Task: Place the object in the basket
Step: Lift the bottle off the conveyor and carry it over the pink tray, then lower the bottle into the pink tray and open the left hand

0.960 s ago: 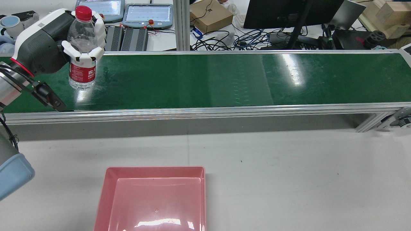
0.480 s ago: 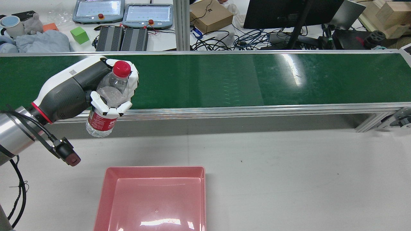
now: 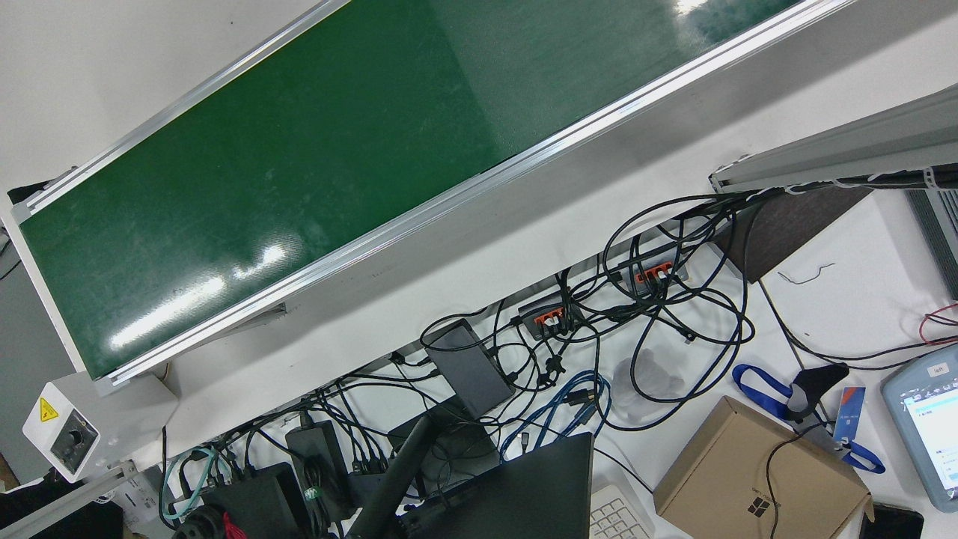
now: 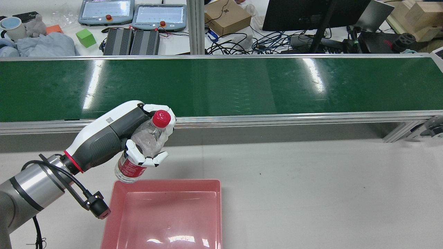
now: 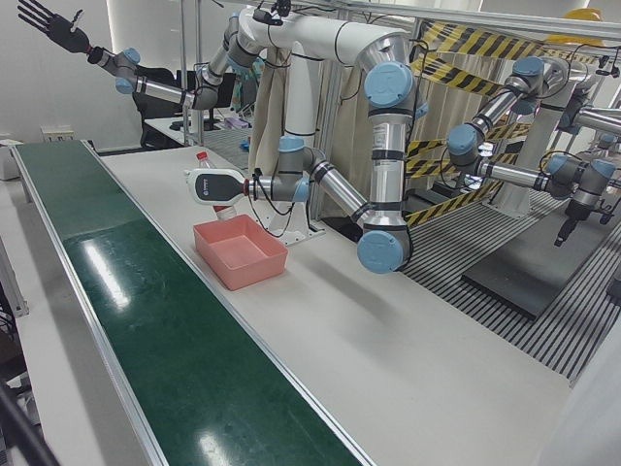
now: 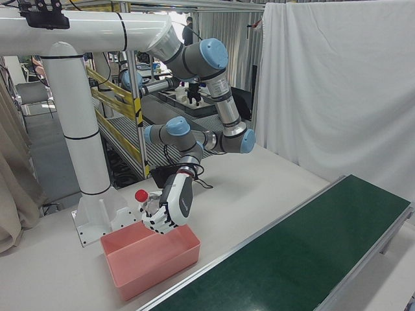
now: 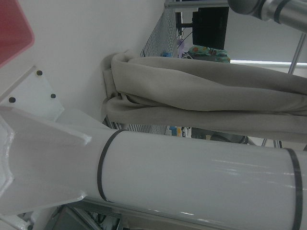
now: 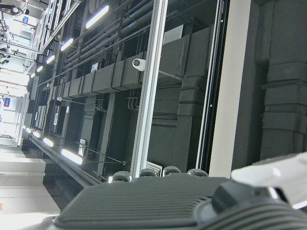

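My left hand (image 4: 114,135) is shut on a clear water bottle (image 4: 143,145) with a red cap and red label. It holds the bottle tilted, its base just above the far left corner of the pink basket (image 4: 166,181). The same hand (image 6: 174,207) and bottle (image 6: 139,195) show above the basket (image 6: 152,259) in the right-front view. In the left-front view the hand (image 5: 209,184) hovers behind the basket (image 5: 243,254). My right hand (image 5: 49,24) is raised high and far from the table, fingers spread, empty.
The green conveyor belt (image 4: 221,86) with aluminium rails runs across the table beyond the basket. White tabletop (image 4: 311,193) lies to the basket's right. Tablets, boxes and cables sit behind the belt.
My left hand has carried the bottle off the belt's left end, toward the near side and rightward, to just over the basket's far left corner. The bottle has tilted.
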`<act>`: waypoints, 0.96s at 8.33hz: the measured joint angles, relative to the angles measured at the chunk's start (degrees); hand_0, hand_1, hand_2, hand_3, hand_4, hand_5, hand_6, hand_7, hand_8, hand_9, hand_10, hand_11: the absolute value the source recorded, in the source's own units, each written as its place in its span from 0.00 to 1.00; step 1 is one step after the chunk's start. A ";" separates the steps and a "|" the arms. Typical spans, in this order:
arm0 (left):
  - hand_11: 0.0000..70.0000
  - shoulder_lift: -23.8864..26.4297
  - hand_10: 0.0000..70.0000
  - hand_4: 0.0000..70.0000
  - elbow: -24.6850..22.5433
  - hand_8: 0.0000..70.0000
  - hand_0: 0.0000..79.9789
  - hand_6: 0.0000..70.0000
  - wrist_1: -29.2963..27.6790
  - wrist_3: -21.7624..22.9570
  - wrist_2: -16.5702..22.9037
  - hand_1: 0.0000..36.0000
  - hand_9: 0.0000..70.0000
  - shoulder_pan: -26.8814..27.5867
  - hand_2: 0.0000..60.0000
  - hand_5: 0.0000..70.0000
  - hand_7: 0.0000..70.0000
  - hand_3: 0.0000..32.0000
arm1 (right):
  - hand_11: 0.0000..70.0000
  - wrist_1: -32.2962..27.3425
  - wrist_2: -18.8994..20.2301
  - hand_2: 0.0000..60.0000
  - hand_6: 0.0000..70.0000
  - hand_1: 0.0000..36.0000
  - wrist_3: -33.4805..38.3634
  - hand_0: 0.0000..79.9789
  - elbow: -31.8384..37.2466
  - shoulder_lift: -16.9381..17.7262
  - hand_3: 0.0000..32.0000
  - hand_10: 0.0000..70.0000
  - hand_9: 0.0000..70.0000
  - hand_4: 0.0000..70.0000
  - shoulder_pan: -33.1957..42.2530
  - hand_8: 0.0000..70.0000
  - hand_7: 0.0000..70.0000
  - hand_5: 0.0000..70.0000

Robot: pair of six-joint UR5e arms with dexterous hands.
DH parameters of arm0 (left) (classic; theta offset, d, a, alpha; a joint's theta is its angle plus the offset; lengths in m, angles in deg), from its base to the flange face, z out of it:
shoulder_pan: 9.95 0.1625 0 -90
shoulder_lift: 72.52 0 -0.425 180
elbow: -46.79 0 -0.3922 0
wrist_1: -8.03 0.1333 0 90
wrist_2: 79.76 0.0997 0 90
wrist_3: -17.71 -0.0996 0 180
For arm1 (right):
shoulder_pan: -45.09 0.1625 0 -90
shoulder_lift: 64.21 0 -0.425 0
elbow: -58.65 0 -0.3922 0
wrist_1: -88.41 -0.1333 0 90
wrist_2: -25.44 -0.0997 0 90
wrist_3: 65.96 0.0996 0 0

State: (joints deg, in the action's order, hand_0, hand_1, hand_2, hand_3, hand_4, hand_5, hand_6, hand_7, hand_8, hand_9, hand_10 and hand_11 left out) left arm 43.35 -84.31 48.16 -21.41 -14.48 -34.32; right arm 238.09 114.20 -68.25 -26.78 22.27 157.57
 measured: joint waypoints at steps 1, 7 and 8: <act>1.00 -0.05 0.88 0.23 -0.17 0.98 0.67 0.63 0.32 -0.54 -1.37 0.02 1.00 1.23 0.00 1.00 0.84 0.00 | 0.00 0.00 0.00 0.00 0.00 0.00 0.00 0.00 0.00 0.00 0.00 0.00 0.00 0.00 0.01 0.00 0.00 0.00; 0.28 -2.15 0.19 0.10 -1.64 0.20 0.56 0.12 0.16 -0.97 -2.43 0.00 0.20 2.89 0.00 0.57 0.07 0.22 | 0.00 0.00 0.00 0.00 0.00 0.00 0.00 0.00 0.05 0.00 0.00 0.00 0.00 0.00 -0.02 0.00 0.00 0.00; 0.24 -2.15 0.16 0.08 -1.68 0.19 0.57 0.11 0.13 -1.01 -2.41 0.00 0.18 3.11 0.00 0.55 0.07 0.25 | 0.00 0.00 0.00 0.00 0.00 0.00 0.00 0.00 0.06 0.00 0.00 0.00 0.00 0.00 -0.02 0.00 0.00 0.00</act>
State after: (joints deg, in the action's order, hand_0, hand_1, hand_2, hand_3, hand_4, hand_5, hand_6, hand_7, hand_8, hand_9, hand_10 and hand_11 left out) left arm 41.20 -85.98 48.29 -22.42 -16.89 -31.21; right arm 238.09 114.21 -68.25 -26.72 22.27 157.54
